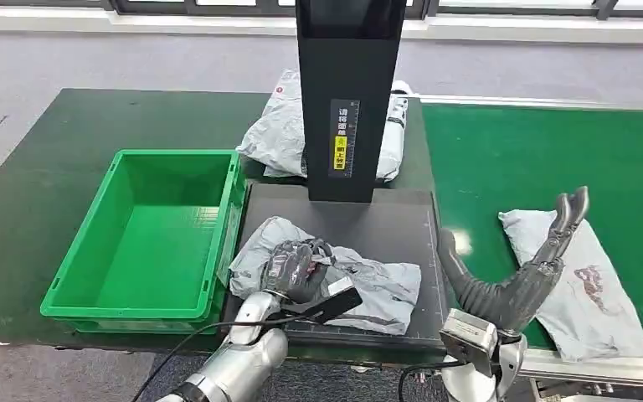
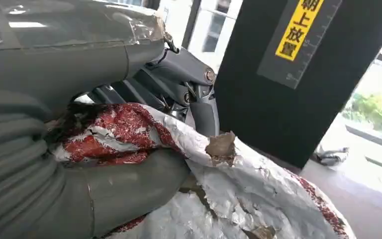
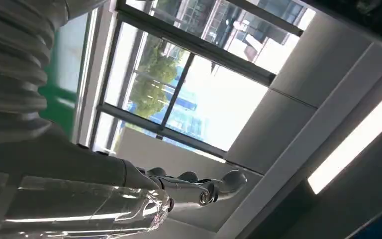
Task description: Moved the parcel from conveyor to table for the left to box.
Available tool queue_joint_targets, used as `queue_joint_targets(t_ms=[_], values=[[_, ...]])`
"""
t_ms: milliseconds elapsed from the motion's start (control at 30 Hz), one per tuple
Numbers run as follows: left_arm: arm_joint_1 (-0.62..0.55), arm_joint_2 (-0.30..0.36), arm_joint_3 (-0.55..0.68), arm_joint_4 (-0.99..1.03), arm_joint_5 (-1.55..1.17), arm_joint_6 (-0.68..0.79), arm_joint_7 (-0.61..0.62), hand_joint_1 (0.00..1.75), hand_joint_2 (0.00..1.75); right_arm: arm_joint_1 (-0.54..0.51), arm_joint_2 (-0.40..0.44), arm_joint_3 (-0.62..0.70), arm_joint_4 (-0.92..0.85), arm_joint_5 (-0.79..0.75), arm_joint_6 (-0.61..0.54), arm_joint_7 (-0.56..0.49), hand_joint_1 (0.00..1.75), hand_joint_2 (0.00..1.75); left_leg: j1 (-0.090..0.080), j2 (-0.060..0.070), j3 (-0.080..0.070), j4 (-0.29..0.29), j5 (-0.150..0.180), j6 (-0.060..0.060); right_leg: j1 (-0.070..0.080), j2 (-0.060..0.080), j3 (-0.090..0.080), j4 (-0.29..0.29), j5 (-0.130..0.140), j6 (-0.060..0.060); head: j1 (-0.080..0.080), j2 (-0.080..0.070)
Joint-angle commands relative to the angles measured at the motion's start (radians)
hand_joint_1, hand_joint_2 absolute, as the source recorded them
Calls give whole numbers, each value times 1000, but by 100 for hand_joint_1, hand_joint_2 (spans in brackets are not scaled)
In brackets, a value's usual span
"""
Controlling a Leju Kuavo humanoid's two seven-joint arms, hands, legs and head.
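Grey floor and a window band run along the back; in front sits a dark green table (image 1: 42,176) that meets a brighter green conveyor (image 1: 511,159) on the right. A black mat (image 1: 402,226) lies on the table near the seam, with a tall black stand (image 1: 347,92) upright at its far edge, bearing a yellow label. One green bin (image 1: 146,230) sits on the table just left of the mat, touching its edge. Grey parcels counted in the head view: three whole ones, plus a white sliver at the right frame edge that cannot be identified. The task parcel (image 1: 335,280) lies crumpled on the near part of the mat. A second parcel (image 1: 280,134) lies behind the stand, partly hidden by it. A third parcel (image 1: 586,285) lies flat on the conveyor. Left hand (image 1: 295,270) is palm-down on the task parcel, fingers curled into the wrapping; the left wrist view shows thumb and dark fingers (image 2: 199,99) bunching the red-printed film (image 2: 258,194) between them, so it grips the parcel. Right hand (image 1: 519,268) is raised above the conveyor edge, forearm angled up and to the right, fingers extended and apart, holding nothing; it hangs just beside the third parcel, contact not apparent. In the right wrist view its fingertips (image 3: 231,180) point toward the windows and ceiling.
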Motion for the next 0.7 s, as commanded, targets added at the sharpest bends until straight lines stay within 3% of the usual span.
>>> queue_joint_targets(t_ms=[33, 167, 433, 467, 700], values=[[107, 13, 86, -569, -348, 24, 97, 175, 175, 15, 23, 22, 44, 3, -2, 0, 0, 175, 1, 2, -1, 0, 0, 1, 1, 0, -1, 0, 0, -3, 0, 0], [134, 13, 74, -887, -464, 24, 108, 175, 175, -9, 40, -7, 59, 10, -2, 0, 0, 175, 0, 4, 1, 0, -2, 2, 2, 2, 0, 0, -1, -5, 0, 0], [125, 13, 65, -954, -472, 24, 105, 175, 175, -17, 48, -20, 53, 15, -2, 0, 0, 175, 1, 4, -1, 1, -1, 1, 1, 2, -2, 1, 0, -3, 0, 0], [140, 13, 130, -1297, -334, 24, -46, 175, 175, -28, 49, -50, 56, 31, -2, 0, 0, 175, 0, 4, 0, 0, -1, 1, 1, 2, -1, 0, 0, -3, 0, 0], [150, 13, 106, -1346, -352, 24, -42, 175, 175, -35, 52, -55, 73, 41, -2, 0, 0, 175, 1, 4, 0, -1, -1, 2, 1, 2, 0, -1, 0, -3, 0, 0]])
